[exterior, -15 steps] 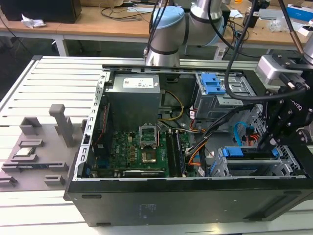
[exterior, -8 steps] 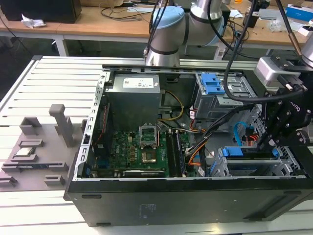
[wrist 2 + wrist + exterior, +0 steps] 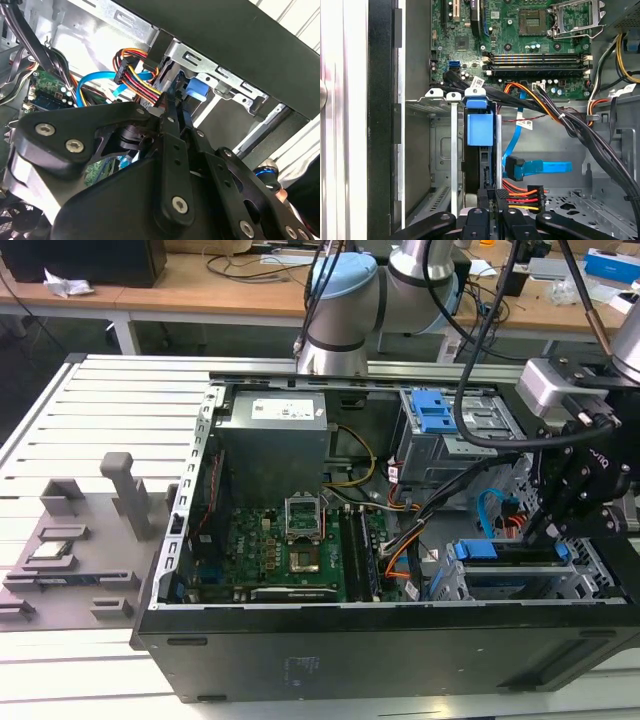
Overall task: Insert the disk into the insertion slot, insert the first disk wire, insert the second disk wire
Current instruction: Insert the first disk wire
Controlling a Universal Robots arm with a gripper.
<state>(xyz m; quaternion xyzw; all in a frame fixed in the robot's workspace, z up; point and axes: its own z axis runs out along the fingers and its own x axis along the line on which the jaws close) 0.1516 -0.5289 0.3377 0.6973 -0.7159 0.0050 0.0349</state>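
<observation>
Case: you have the open computer case (image 3: 350,650) lying on the slatted worktop (image 3: 100,400), close to its near edge, with the motherboard (image 3: 520,40) facing up.
Disk: the disk (image 3: 480,127) stands on edge inside the insertion slot (image 3: 432,150). Its blue carrier tab sits at the slot's mouth. In the exterior view the slot is in the case's near corner, at the exterior view's right.
Gripper: your gripper (image 3: 493,210) has reached down into that corner and hangs right at the disk's end.
Jaws: they are drawn close together, clamped on the black plug of the first disk wire (image 3: 520,192), the orange, red and yellow bundle. The plug sits against the end of the disk, but you cannot tell how far in it is.
Second disk wire: the light blue second disk wire (image 3: 547,166) curves just beside the slot, apart from the jaws, with its plug end free.
</observation>
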